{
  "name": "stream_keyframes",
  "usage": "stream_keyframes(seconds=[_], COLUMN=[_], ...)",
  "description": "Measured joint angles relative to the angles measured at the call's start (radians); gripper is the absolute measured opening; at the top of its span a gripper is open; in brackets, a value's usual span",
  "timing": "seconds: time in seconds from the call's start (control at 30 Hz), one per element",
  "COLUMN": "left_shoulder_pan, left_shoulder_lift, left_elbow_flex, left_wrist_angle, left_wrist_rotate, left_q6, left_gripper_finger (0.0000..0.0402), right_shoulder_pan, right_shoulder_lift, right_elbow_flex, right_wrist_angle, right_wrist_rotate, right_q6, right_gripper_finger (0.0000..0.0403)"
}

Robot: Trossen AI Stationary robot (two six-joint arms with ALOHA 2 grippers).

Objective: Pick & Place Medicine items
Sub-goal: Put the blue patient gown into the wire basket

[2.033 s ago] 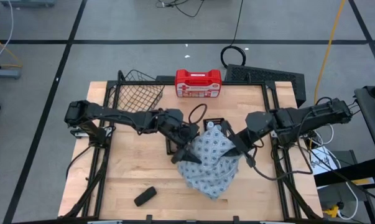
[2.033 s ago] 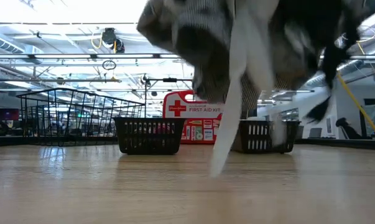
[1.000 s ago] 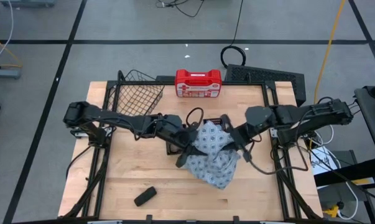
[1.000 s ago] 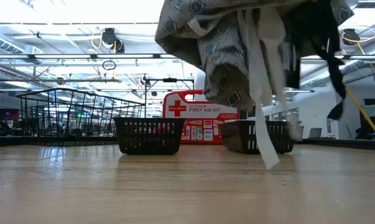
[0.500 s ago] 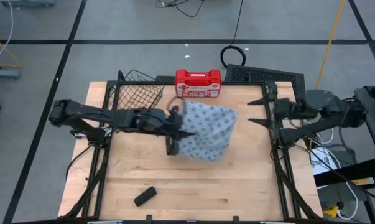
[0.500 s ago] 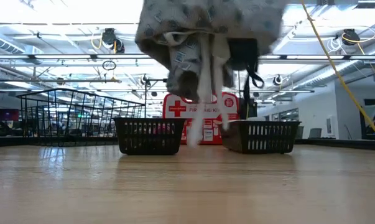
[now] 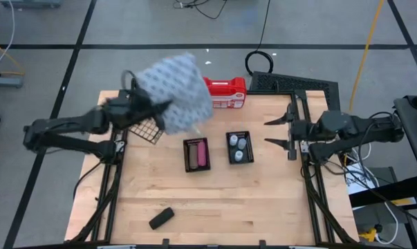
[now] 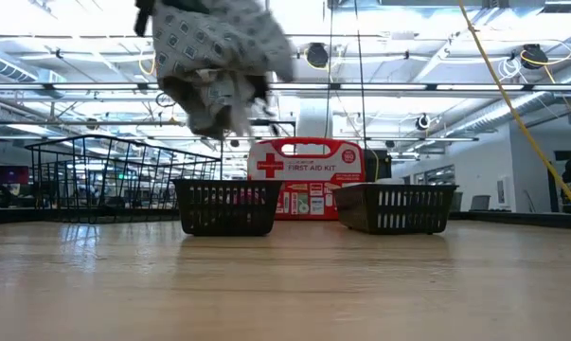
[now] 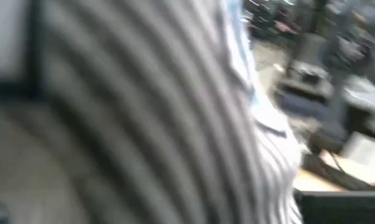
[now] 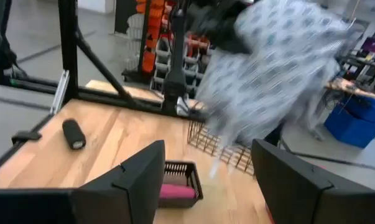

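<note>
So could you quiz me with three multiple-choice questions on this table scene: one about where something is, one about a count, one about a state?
1. Where is the patterned cloth?
A. spread over the two small trays
B. lifted over the wire basket at the table's left rear
C. on the floor

2. How many whitish round bottles lie in the right small tray?
A. one
B. three
C. six

3. How do the right gripper fingers stand?
A. spread apart, empty
C. shut on the cloth
B. shut on a bottle

Answers: 1 B, the left gripper holds it up there. 2 B, three pale tops show from above. 3 A, both fingers stand apart with nothing between.
</note>
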Motion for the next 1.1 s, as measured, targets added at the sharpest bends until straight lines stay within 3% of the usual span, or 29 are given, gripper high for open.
stream_keyframes(seconds=[0.17,0.37,0.6,0.9,1.1], left_shoulder_pan=[0.143,0.331,0.499,0.511,0.500], left_shoulder_lift=[-0.089,-0.014,0.195,0.463,0.544], left_elbow_flex=[0.131,0.361,0.477,0.480,0.480], left_wrist_angle=[-0.282,-0.726,-1.071,-1.233,-1.248], left_wrist_rotate=[-0.079,-0.154,0.000,0.011,0.155], left_q6=[-0.011,-0.084,-0.147,-0.063,0.049], left_gripper_finger=[0.0031,0.0031,0.0031,0.0031,0.0031], right_shoulder_pan=[0.000,0.000,0.000,0.000,0.000], right_shoulder_lift=[0.027,0.063,0.091,0.092,0.092], right_elbow_flex=[-0.012,-0.012,-0.012,-0.012,-0.012], right_wrist_angle=[-0.003,-0.002,-0.002,-0.002,-0.016], right_wrist_rotate=[0.000,0.000,0.000,-0.003,-0.004], right_q6=[-0.006,-0.020,-0.026,-0.026,-0.026], right_gripper_finger=[0.0220,0.0215,0.0212,0.0210,0.0210])
